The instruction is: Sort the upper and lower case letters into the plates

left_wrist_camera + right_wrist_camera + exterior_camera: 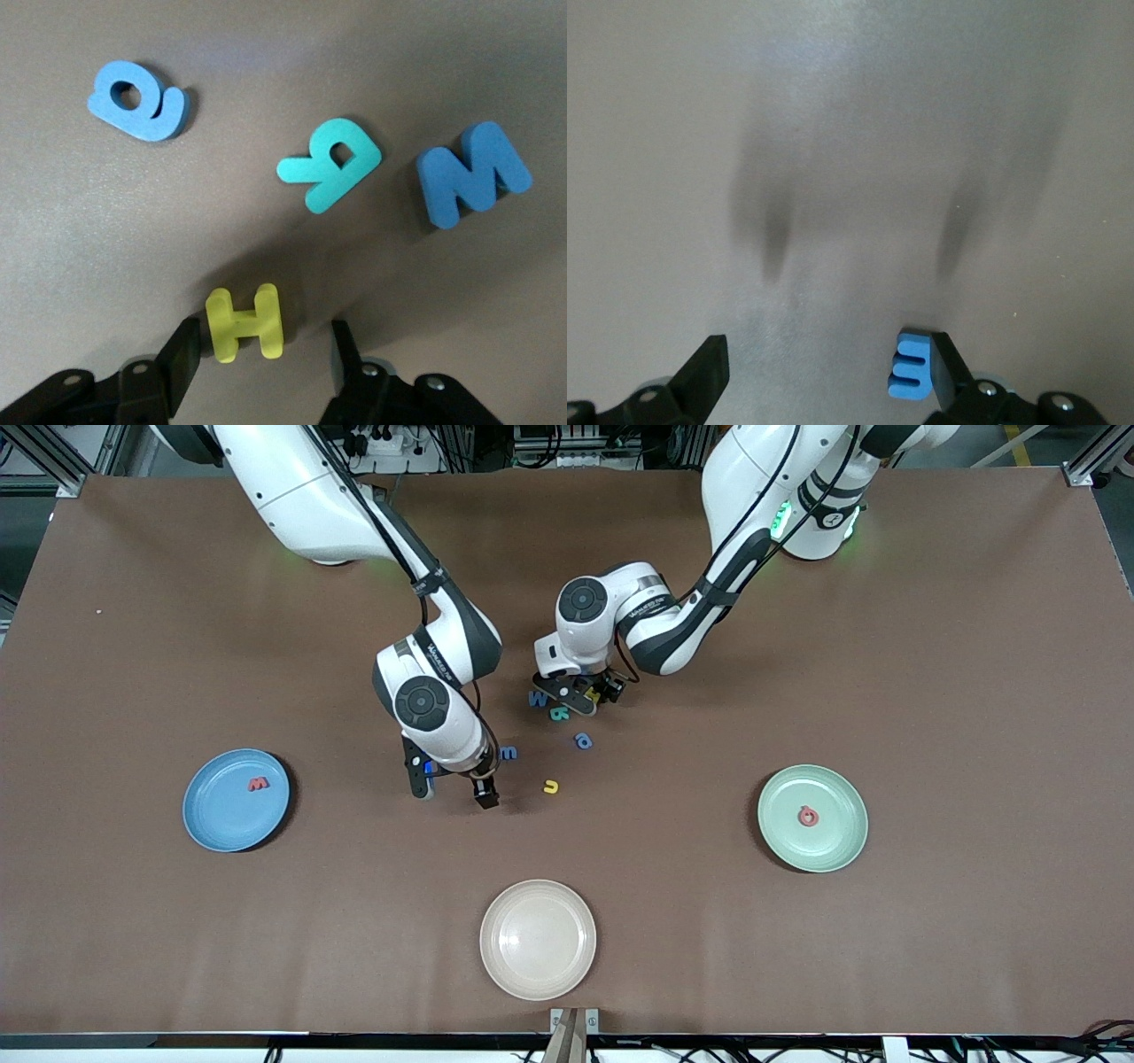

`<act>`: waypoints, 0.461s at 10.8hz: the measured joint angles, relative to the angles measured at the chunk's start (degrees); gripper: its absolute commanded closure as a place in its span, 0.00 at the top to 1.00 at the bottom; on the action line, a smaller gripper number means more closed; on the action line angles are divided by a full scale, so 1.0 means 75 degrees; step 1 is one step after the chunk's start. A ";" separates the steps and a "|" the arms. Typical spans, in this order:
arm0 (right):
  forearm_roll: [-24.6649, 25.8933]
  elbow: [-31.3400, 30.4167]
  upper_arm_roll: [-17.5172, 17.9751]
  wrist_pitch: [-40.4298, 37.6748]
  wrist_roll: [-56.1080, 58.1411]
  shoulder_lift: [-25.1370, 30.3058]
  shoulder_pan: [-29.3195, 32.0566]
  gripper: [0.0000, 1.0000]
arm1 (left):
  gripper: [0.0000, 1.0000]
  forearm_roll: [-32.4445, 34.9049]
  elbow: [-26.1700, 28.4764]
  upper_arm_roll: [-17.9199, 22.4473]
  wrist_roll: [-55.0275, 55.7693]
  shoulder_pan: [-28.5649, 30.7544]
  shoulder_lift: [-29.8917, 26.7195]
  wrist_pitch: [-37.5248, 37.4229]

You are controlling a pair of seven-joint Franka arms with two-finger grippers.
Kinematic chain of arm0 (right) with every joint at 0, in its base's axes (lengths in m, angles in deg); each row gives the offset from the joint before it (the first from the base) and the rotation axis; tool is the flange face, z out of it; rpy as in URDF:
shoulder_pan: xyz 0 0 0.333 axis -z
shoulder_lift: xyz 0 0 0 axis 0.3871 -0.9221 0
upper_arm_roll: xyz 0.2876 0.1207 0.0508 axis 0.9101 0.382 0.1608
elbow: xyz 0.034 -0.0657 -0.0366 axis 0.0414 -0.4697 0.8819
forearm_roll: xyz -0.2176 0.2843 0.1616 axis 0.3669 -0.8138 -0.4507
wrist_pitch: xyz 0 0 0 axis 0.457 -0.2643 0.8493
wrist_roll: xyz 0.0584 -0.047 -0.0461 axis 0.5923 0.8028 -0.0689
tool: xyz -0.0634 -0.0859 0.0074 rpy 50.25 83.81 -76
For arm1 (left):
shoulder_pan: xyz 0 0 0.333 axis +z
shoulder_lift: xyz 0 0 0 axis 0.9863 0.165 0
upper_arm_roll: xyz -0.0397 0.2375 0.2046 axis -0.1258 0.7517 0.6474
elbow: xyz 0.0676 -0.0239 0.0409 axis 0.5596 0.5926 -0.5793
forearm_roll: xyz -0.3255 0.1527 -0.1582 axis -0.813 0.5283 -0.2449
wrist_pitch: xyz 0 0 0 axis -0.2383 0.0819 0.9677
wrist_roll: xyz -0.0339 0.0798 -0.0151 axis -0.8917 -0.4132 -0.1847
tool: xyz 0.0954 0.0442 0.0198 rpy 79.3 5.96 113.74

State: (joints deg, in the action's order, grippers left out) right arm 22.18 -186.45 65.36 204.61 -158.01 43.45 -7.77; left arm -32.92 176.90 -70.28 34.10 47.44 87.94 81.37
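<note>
My left gripper (588, 696) (264, 370) is low over the cluster of letters at mid-table, open, with a yellow H (244, 321) lying flat between its fingers and a gap on each side. Beside it lie a blue M (471, 173), a teal R (330, 165) and a blue a (140, 100). My right gripper (452, 786) (828, 376) is above the table, open wide, with a small blue E (912, 365) showing beside one finger (950, 372). The blue plate (213, 824) holds a red letter (257, 784). The pale green plate (837, 841) holds another red letter (808, 816).
A blue m (508, 753) and a yellow u (551, 786) lie loose between the two grippers. A cream-beige plate (538, 939) sits near the table's front edge, nearest the front camera. The brown tabletop (930, 646) spreads wide toward both ends.
</note>
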 measured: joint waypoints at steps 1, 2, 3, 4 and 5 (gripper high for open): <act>0.0000 -0.0206 0.0002 0.0305 -0.0033 0.0000 -0.0009 1.00 | 0.00 0.0000 -0.0003 -0.0001 0.0000 0.0009 -0.0028 -0.0001; -0.0001 -0.0409 0.0006 0.0575 -0.0128 -0.0002 -0.0055 1.00 | 0.00 0.0000 0.0008 0.0011 0.0008 0.0040 -0.0065 -0.0025; -0.0001 -0.0524 0.0008 0.0695 -0.0296 -0.0001 -0.0148 1.00 | 0.00 0.0000 0.0046 0.0019 0.0015 0.0144 -0.0099 -0.0030; -0.0001 -0.0551 0.0009 0.0718 -0.0472 -0.0001 -0.0253 1.00 | 0.00 0.0000 0.0108 0.0033 0.0016 0.0359 -0.0163 -0.0035; -0.0001 -0.0552 0.0010 0.0719 -0.0629 0.0000 -0.0349 1.00 | 0.00 0.0000 0.0182 0.0035 0.0009 0.0708 -0.0350 -0.0187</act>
State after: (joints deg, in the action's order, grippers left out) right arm 22.17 -190.59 65.44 210.00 -162.73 43.45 -10.38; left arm -32.91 178.26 -70.02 34.17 52.75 85.31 79.97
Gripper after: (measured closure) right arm 0.000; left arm 0.674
